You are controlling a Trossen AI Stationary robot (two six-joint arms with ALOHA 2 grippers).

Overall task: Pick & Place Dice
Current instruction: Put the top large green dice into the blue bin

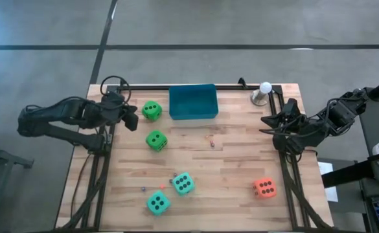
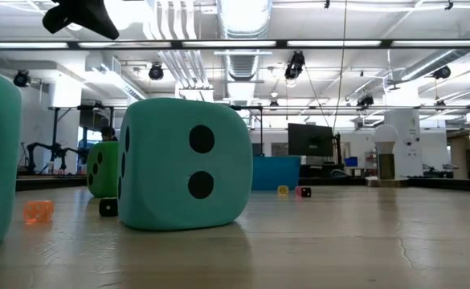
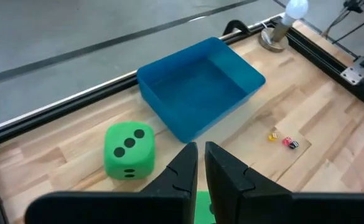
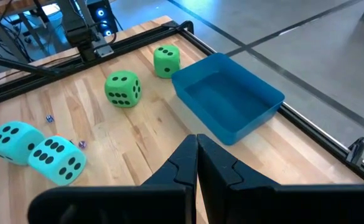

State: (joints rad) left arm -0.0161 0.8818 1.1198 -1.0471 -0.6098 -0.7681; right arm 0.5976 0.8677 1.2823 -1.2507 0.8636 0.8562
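The blue tray (image 1: 192, 102) stands at the table's far edge, near the middle. Two bright green dice (image 1: 151, 110) (image 1: 156, 140) rest on the wood just left of it. Two teal dice (image 1: 183, 184) (image 1: 158, 204) sit near the front edge, and the orange-red die (image 1: 264, 188) sits at the front right. My left gripper (image 1: 135, 120) hovers shut above the table's left side, beside the far green die (image 3: 130, 149). My right gripper (image 1: 265, 123) hangs shut over the right side, pointing toward the tray (image 4: 228, 102). Neither holds anything.
A white ball on a metal stand (image 1: 264, 90) stands at the far right corner. Tiny coloured dice (image 1: 210, 140) lie mid-table, and more small bits (image 1: 153, 188) lie by the teal dice. Black frame rails (image 1: 286, 162) run along the table's sides.
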